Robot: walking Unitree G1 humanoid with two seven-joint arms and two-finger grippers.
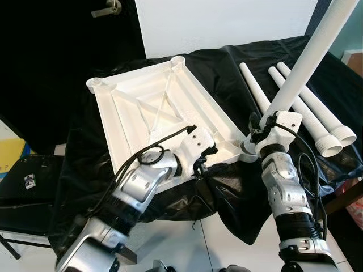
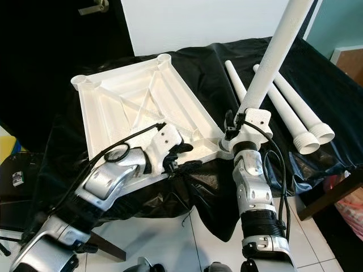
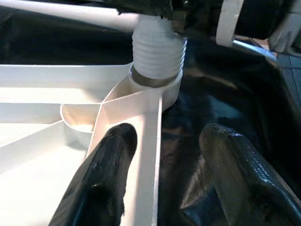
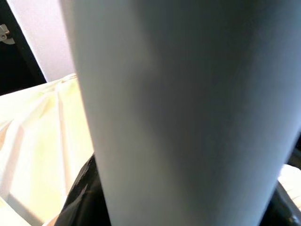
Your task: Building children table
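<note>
white ribbed tabletop (image 1: 153, 107), upside down

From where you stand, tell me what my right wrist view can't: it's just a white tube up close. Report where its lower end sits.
Observer: The table leg held in the right gripper stands tilted, its threaded end in the near right corner socket of the upturned tabletop.
Operator: Give me the left arm.
Observer: The left gripper straddles the tabletop's near rim beside that socket, fingers apart.
Operator: Count the spare legs.
Observer: Three more legs lie on the black cloth to the right of the tabletop.
Operator: State whether the threads are fully in.
Observer: No; in the left wrist view several ridges show above the socket.
</note>
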